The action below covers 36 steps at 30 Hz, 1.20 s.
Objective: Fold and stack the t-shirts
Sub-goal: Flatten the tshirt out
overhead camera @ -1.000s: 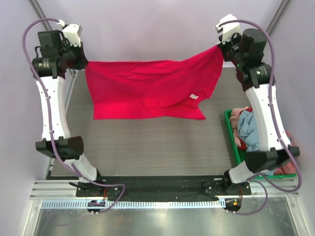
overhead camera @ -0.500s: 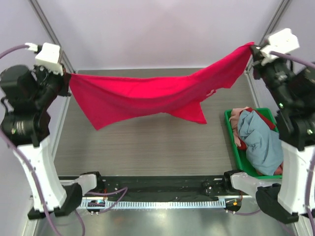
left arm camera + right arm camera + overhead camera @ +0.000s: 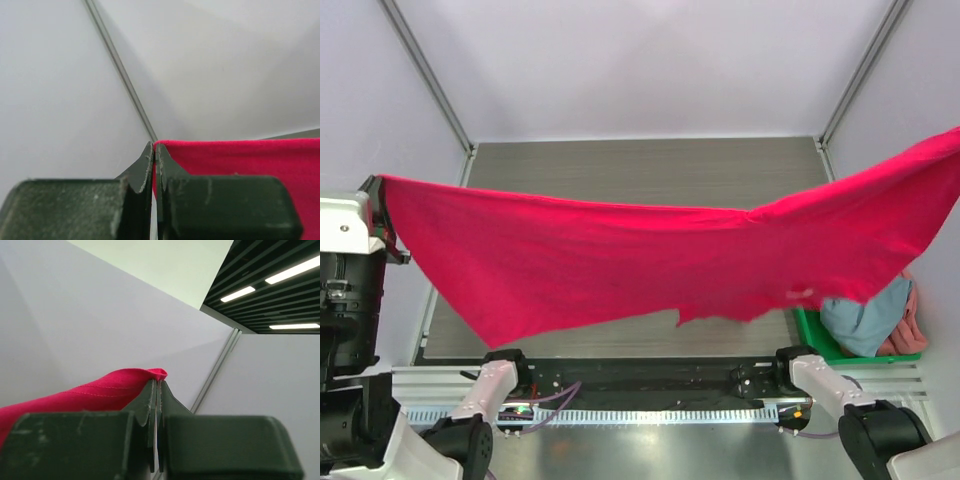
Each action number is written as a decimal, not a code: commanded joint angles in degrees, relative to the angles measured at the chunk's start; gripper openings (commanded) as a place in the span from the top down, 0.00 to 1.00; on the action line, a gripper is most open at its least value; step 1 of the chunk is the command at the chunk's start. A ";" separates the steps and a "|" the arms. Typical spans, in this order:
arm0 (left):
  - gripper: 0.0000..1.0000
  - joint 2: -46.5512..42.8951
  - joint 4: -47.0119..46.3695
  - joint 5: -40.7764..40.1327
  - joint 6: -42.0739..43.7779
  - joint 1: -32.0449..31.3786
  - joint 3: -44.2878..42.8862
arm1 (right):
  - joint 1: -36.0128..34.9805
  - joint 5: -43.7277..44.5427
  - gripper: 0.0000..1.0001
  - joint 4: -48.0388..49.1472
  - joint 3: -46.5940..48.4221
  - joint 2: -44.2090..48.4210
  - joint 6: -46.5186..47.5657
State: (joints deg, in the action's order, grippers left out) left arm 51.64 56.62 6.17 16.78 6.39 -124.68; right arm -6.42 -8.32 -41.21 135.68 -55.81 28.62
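T-shirt (image 3: 620, 260): one, crimson, pinched by left gripper (image 3: 154, 148), right gripper (image 3: 158, 386); crate (image 3: 810, 328): one.

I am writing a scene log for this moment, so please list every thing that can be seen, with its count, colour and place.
crimson t-shirt: one, bright red, stretched in the air above the table
green crate: one, green, at the table's right near edge
grey-blue shirt: one, grey-blue, in the crate
salmon-pink cloth: one, pink, in the crate beside the grey-blue shirt
table: one, grey wood grain
left gripper: one, dark, jaws shut on the t-shirt's left end
right gripper: one, dark, jaws shut on its right end
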 commanded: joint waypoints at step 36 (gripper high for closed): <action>1.00 64.01 -17.07 3.41 0.10 0.11 21.60 | -1.58 6.38 0.99 32.78 -31.11 -61.77 2.23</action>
State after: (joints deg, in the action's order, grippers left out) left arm 113.36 42.37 10.09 17.89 6.39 -97.30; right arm -8.03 -5.89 -12.93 95.88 -115.42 31.48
